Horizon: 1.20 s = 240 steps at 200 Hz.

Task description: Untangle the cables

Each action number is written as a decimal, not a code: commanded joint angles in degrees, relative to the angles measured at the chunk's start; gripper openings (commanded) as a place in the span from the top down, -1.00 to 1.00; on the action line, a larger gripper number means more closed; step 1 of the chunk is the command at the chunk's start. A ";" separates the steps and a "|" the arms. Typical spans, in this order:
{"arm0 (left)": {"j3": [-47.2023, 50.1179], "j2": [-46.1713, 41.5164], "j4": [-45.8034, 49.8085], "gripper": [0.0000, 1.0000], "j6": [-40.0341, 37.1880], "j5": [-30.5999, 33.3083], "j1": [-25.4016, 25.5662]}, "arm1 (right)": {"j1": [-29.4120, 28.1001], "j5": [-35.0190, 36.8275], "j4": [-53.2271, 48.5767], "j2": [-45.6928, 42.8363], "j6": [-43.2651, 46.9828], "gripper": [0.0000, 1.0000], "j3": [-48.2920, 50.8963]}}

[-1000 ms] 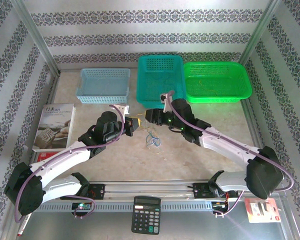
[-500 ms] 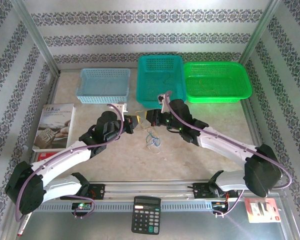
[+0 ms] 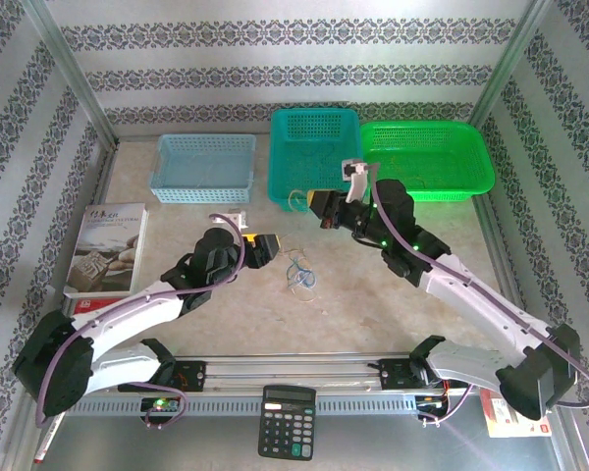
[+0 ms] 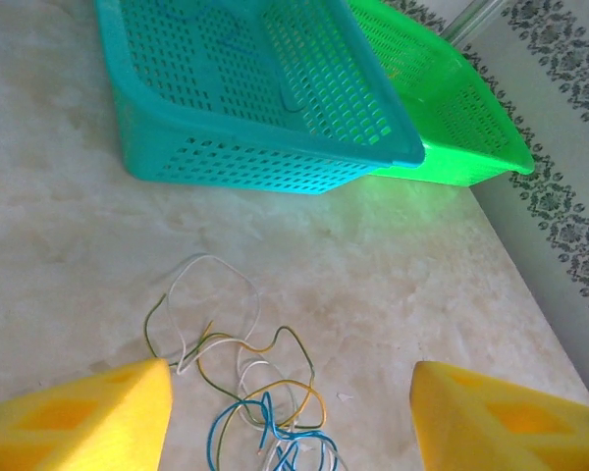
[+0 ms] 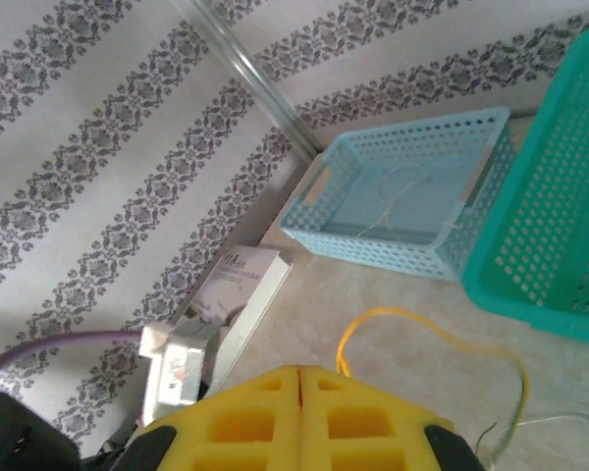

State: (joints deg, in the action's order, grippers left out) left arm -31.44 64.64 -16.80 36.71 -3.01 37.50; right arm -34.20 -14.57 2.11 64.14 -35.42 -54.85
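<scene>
The cables lie as a small tangle of thin blue, white, yellow and green wires on the table between the arms. In the left wrist view the cables sit just ahead of and between my left gripper, whose yellow fingers stand wide apart. My left gripper is just left of the tangle, open. My right gripper hangs in front of the teal basket, shut on one yellow cable that loops out from the closed pads of the right gripper. The same yellow cable curls by the basket wall.
At the back stand a light blue basket with thin wires inside, a teal basket and a green basket. A book lies at the left. A calculator sits at the near edge.
My right gripper has shut on a yellow cable and moved up and back to the right, away from the tangle. My left gripper has opened beside the tangle.
</scene>
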 commanded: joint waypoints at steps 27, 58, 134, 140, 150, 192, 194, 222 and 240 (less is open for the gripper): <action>-0.42 -8.26 1.86 -0.58 -11.99 -7.35 -0.32 | 3.58 -3.78 -6.61 -0.93 4.18 1.00 -2.97; -4.72 -7.65 5.38 -0.63 -18.62 -14.35 -0.31 | 3.79 -6.45 -10.39 -0.31 5.67 1.00 -4.64; -13.72 -0.86 7.71 -0.65 -33.58 -20.67 2.24 | 2.71 -8.37 -13.40 0.72 6.24 1.00 -5.05; -14.23 -0.36 7.98 -0.64 -34.39 -20.98 2.75 | 2.39 -8.37 -13.46 0.81 6.24 1.00 -5.11; -15.16 0.50 8.57 -0.60 -35.34 -21.20 3.64 | 1.68 -8.33 -13.62 1.06 6.29 1.00 -5.22; -16.62 3.19 7.59 -0.44 -36.27 -20.10 6.44 | -1.00 -7.81 -13.97 1.78 6.24 1.00 -6.24; -16.56 3.27 7.42 -0.44 -36.23 -19.95 6.49 | -1.15 -7.81 -13.93 1.82 6.26 1.00 -6.23; -16.20 3.89 5.37 -0.34 -35.53 -19.04 6.54 | -2.45 -7.65 -13.63 1.43 5.42 1.00 -6.70; -16.25 4.39 4.08 -0.30 -35.22 -18.88 6.54 | -3.13 -7.96 -12.89 1.00 4.37 1.00 -6.77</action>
State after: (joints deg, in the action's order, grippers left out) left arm -46.50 68.31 -9.63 2.31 -22.24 43.44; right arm -36.29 -21.98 -11.84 65.76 -30.04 -59.83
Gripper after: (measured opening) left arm 0.659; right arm 0.053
